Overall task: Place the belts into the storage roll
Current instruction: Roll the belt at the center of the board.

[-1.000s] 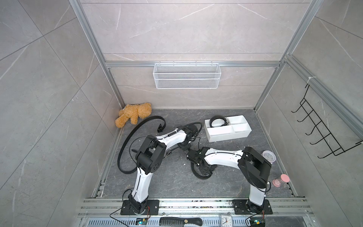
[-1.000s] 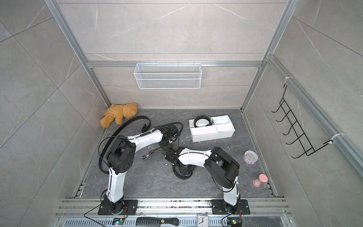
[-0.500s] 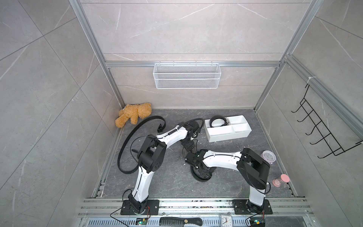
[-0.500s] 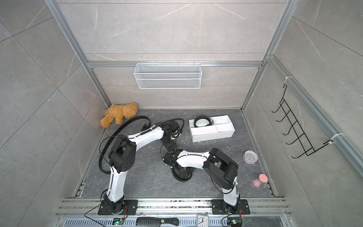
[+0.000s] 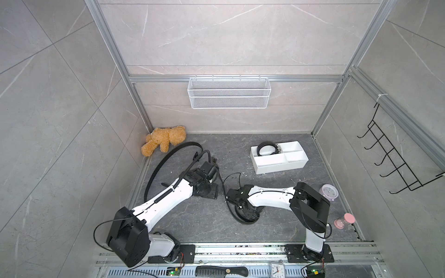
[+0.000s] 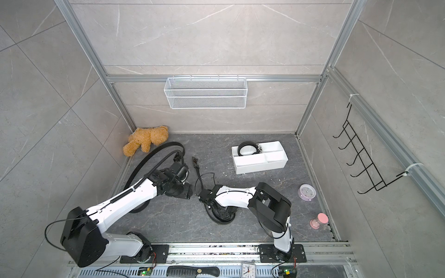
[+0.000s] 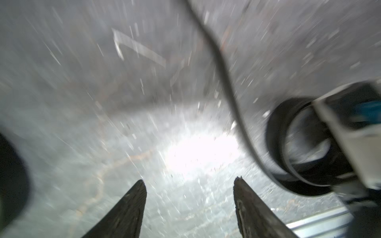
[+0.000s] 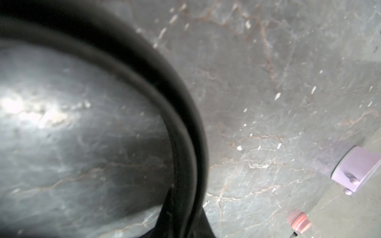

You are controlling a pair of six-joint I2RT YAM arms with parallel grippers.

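Observation:
One belt lies coiled in the far-left compartment of the white storage roll. A second belt is coiled on the floor, its tail running back to a buckle. My right gripper is shut on this coil. A third belt arcs along the left wall. Left of the tail hovers my left gripper, open and holding nothing. The left wrist view shows the tail and the coil.
A teddy bear lies in the back left corner. A lilac clock and a pink hourglass stand at the right edge. A wire basket hangs on the back wall, a hook rack on the right wall.
My left gripper opened, let the belt's tail drop to the floor, and pulled back to the left and nearer. The right gripper stays shut on the coil.

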